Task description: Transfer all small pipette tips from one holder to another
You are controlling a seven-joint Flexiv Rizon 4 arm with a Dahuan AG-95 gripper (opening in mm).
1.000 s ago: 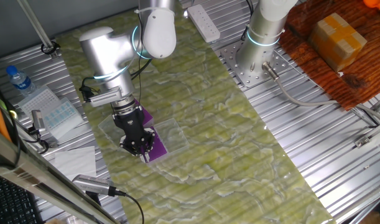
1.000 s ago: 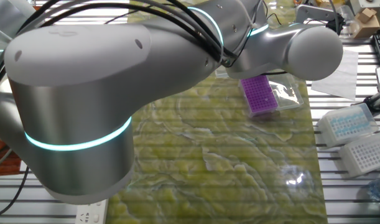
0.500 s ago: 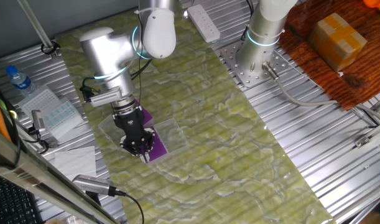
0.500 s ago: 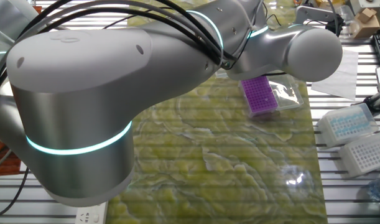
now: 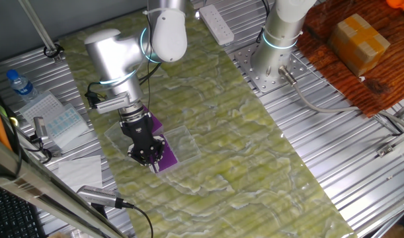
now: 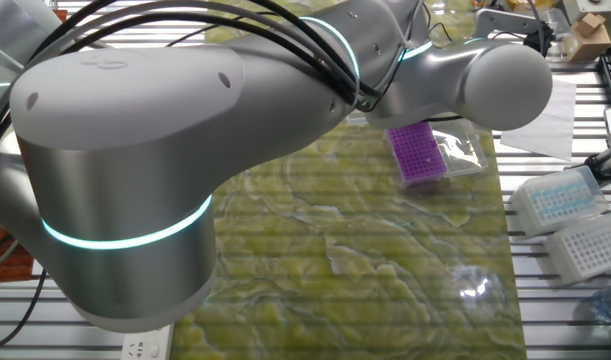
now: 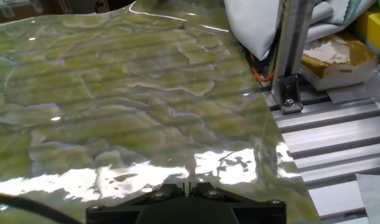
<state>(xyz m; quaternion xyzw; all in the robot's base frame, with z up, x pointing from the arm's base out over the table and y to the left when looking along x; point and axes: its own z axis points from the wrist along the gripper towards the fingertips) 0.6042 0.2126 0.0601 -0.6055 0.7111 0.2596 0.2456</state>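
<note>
Nothing has moved; my gripper (image 5: 151, 157) stays over the purple plate (image 5: 167, 153), jaws' state unclear; tips look light and fragile.

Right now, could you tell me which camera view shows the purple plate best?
The fixed view that shows the gripper: much of the purple plate shows beside the tool there. The other fixed view has it hidden behind the arm. The hand view misses it.

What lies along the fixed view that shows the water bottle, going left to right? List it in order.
Water bottle → pale tip box → tool over the purple plate → white power strip → second arm's base → yellow-brown box.
</note>
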